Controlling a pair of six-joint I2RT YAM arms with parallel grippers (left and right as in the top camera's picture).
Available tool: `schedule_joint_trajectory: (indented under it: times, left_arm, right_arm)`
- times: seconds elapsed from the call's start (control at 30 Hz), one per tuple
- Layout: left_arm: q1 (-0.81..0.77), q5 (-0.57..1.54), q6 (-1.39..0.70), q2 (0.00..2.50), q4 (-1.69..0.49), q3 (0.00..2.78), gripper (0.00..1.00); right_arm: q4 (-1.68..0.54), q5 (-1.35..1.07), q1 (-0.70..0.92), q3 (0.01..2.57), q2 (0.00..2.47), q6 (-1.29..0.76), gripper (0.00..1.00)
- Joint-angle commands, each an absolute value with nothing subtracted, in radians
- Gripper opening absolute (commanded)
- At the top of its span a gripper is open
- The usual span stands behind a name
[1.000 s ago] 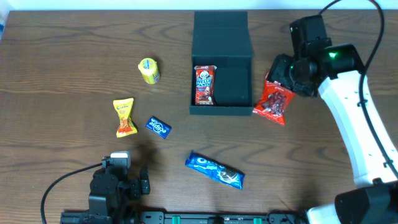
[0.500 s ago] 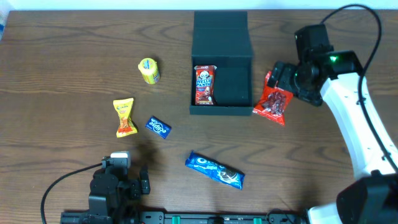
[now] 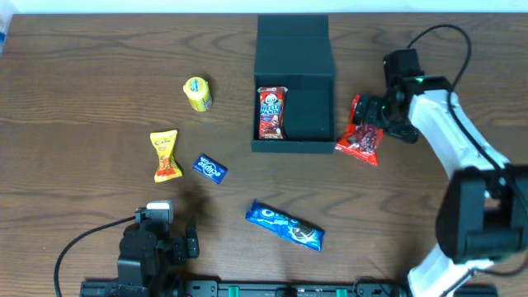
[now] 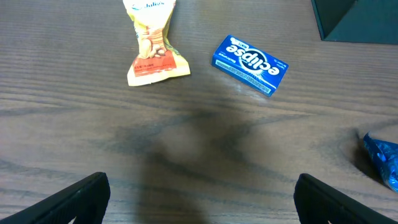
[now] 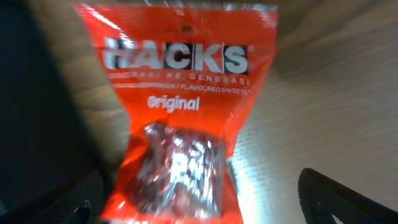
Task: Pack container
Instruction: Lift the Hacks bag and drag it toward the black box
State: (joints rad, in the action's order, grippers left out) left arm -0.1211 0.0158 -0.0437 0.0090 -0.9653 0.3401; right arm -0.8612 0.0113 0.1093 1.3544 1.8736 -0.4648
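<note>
Overhead first: counts one container (image 3: 307, 91) at the far middle of the table (image 3: 82, 66), flap lid (image 3: 293, 37) thrown back, away from the arms. Holds one red panda-biscuit packet (image 3: 271, 111) against its left wall. Counts five more snacks loose on the wood: one red Hacks packet (image 3: 363, 134) just beside the container's right wall, one blue Oreo pack (image 3: 285, 225), one blue gum box (image 3: 209, 168), one yellow-orange packet (image 3: 166, 154), one yellow roll (image 3: 197, 93). Finds two grippers: right gripper (image 3: 373, 111) over the Hacks packet's top, left gripper (image 3: 183, 241) well apart at the near edge (its spread unreadable from up here).

Left wrist: adds what overhead cannot, namely fingers (image 4: 81, 196) spread wide over bare wood, nothing between. Reads "eclipse" on the gum box. Catches only a corner of the container.

Right wrist: fills with the Hacks packet, "Original" legible. Shows the container as a dark mass at left, and the right gripper's jaws apart on either side of the packet, not pinching.
</note>
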Motion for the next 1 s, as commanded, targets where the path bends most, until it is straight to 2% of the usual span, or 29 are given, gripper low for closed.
schedule_joint_trajectory:
  times: [0.0, 0.73, 0.8, 0.9, 0.97]
  left_arm:
    - [-0.117, 0.016, -0.029, 0.004, -0.995, 0.309, 0.95]
    - [-0.117, 0.016, -0.030, 0.004, -0.995, 0.309, 0.95]
    - [-0.117, 0.016, -0.030, 0.004, -0.995, 0.309, 0.95]
    - [-0.117, 0.016, -0.030, 0.004, -0.995, 0.309, 0.95]
    - [-0.117, 0.016, -0.030, 0.004, -0.995, 0.309, 0.95]
  right_arm:
    - [-0.852, 0.010, 0.131, 1.351, 1.919, -0.447, 0.99]
    - [-0.826, 0.020, 0.166, 1.344, 1.998, -0.447, 0.95]
    - [-0.826, 0.027, 0.166, 1.344, 1.998, -0.447, 0.92]
    - [-0.826, 0.027, 0.165, 1.344, 1.998, -0.447, 0.76]
    - [-0.826, 0.027, 0.164, 1.344, 1.998, -0.447, 0.76]
